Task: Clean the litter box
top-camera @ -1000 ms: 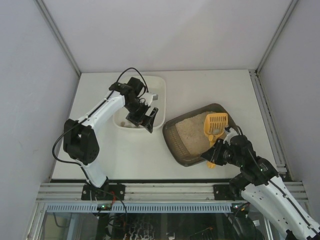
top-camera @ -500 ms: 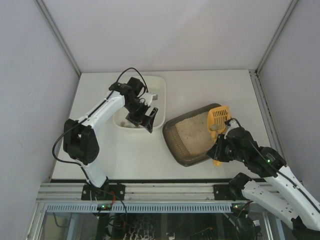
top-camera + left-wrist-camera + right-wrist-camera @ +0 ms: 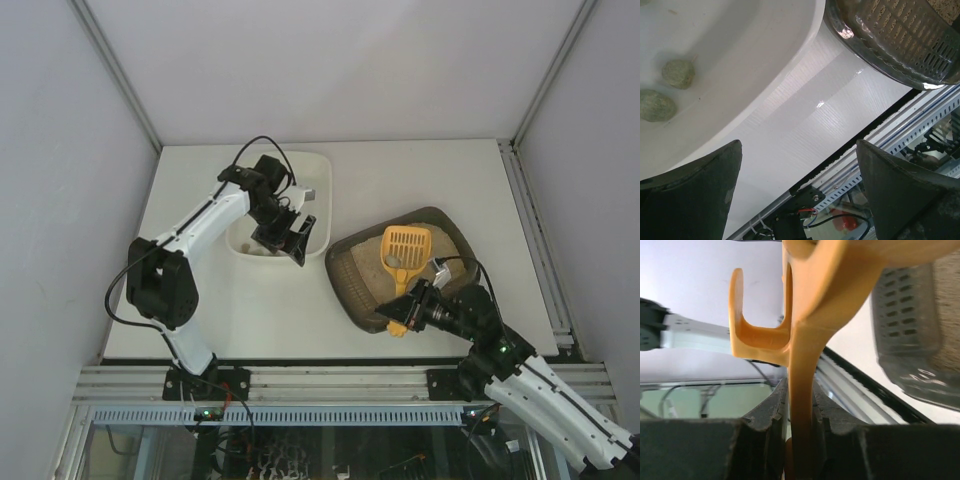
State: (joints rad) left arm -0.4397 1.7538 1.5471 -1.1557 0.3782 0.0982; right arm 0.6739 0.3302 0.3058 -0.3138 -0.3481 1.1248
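Observation:
The dark brown litter box (image 3: pixel 452 232) with beige litter sits right of centre on the table; its slotted corner shows in the left wrist view (image 3: pixel 900 45) and the right wrist view (image 3: pixel 905 315). My right gripper (image 3: pixel 412 312) is shut on the handle of the yellow slotted scoop (image 3: pixel 404 250), whose head is raised over the litter with a grey clump in it. The handle runs between my fingers in the right wrist view (image 3: pixel 802 405). My left gripper (image 3: pixel 296 240) is open and empty over the near right rim of the white tub (image 3: pixel 320 172).
At least three grey-green clumps (image 3: pixel 677 74) lie in the white tub (image 3: pixel 740 60). The table's front edge and metal rail (image 3: pixel 900 130) run just beyond the left gripper. Side walls stand at left and right of the table.
My right arm swung the scoop from the litter box's right rim leftward to over its middle, head now raised with a clump. The left arm has not moved.

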